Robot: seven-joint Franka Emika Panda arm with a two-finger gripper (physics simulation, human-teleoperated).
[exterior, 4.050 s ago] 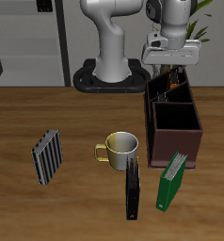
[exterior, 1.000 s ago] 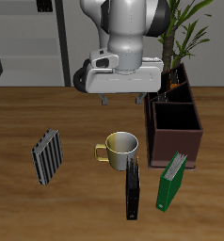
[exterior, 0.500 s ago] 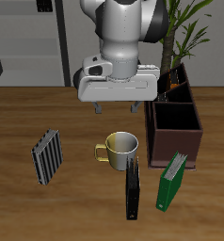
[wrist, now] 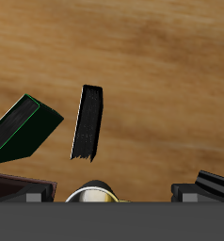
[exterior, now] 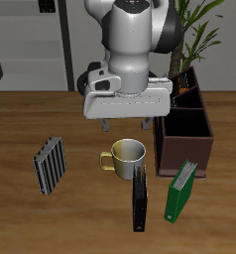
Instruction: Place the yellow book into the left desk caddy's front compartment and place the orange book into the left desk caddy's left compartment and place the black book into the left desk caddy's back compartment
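A slim, matte black book [exterior: 140, 198] stands upright on wood-grain table [exterior: 51, 218] at the exterior view's lower centre, beside a glossy mug [exterior: 127, 155]. Above, the gripper [exterior: 127, 123] hangs empty, apparently open.

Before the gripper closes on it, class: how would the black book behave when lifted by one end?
The black book stands upright, long and slim, so it would probably swing or tilt. It looks stiff, unlikely to flop. Its thin edge offers little to hold, so it may slip.

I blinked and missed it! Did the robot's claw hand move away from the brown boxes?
Yes. The gripper was over the dark brown caddies before; now it hangs above the mug, nearer the table's front edge, close to the black book.
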